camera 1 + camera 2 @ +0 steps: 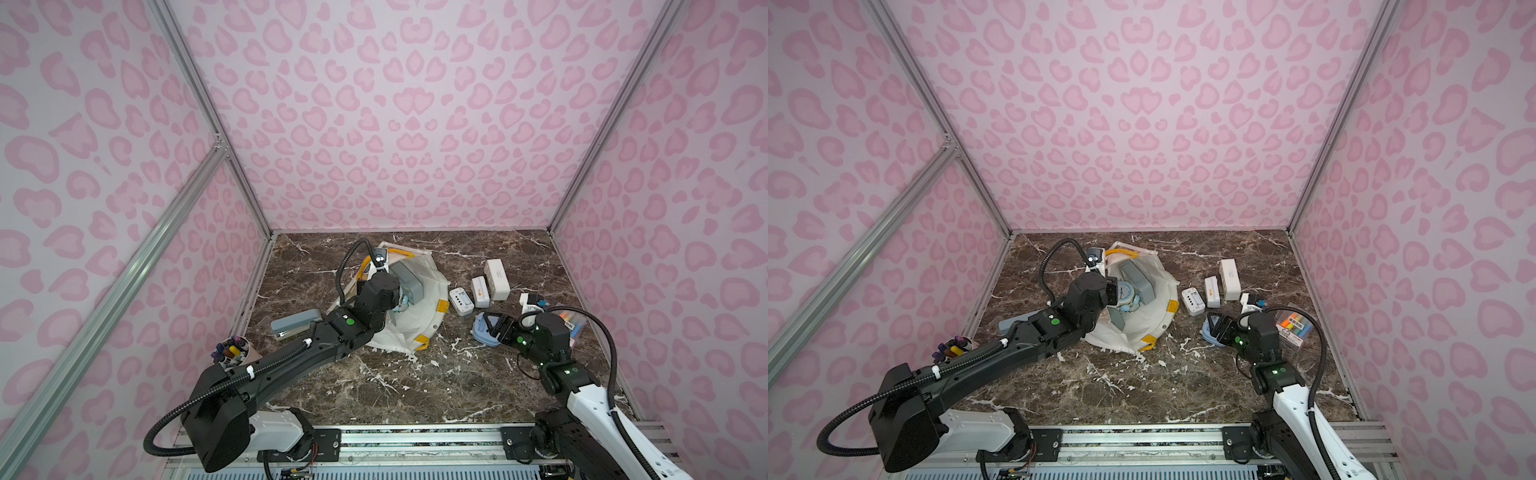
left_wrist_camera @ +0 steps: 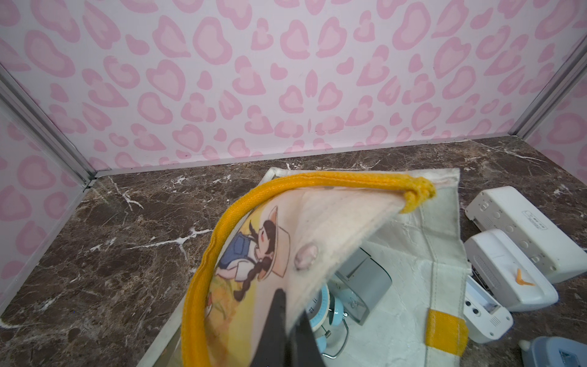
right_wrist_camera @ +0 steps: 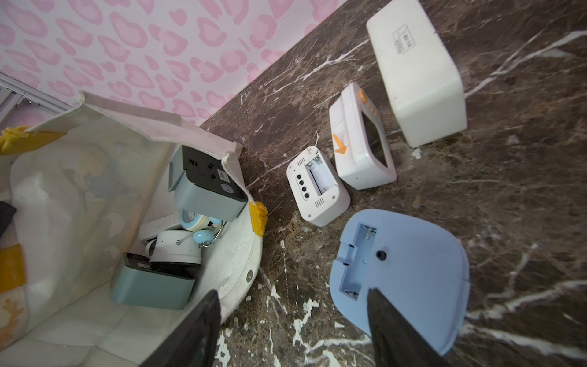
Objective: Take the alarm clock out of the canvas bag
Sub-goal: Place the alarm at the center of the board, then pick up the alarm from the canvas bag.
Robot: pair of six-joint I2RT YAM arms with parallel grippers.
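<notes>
Left fingers (image 2: 276,324) closed, pinching the printed side of the canvas bag (image 2: 413,254) near its rim. That side is lifted and the mouth gapes. Right fingers (image 3: 394,327) spread wide, gripping nothing, over a blue alarm clock (image 3: 413,254). The clock lies back-up on the bench (image 1: 415,386), outside the bag, near its rim on the right-arm side. Its battery bay is open with a spring showing; no writing readable on it.

Bag: white canvas, slumped on the bench, yellow strap handle (image 2: 286,187), yellow patches at the rim, a snap button. The print shows a cartoon girl with braids, a wide hat and blue dungarees. No legible text.

Inside the bag:
- light blue twin-bell clock (image 2: 320,311), with 11 and 12 readable on the dial
- grey-green box clock (image 3: 206,193), barcode sticker on its black back, digits too small to read
- second grey-green box clock (image 3: 152,286)
- white round clock (image 3: 174,248)

On the same side of the bag as the blue clock:
- small white clock (image 3: 317,187), four buttons, open battery bay
- white clock with orange parts (image 3: 359,152)
- long white box clock (image 3: 416,73), embossed logo unreadable; in the left wrist view its upside-down print looks like TOUCH

On the bag's opposite side: grey-blue stapler (image 1: 295,324) and a cup of pens (image 1: 235,351). Highlighter pack (image 1: 1293,326) lies beyond the right arm, label unreadable.
</notes>
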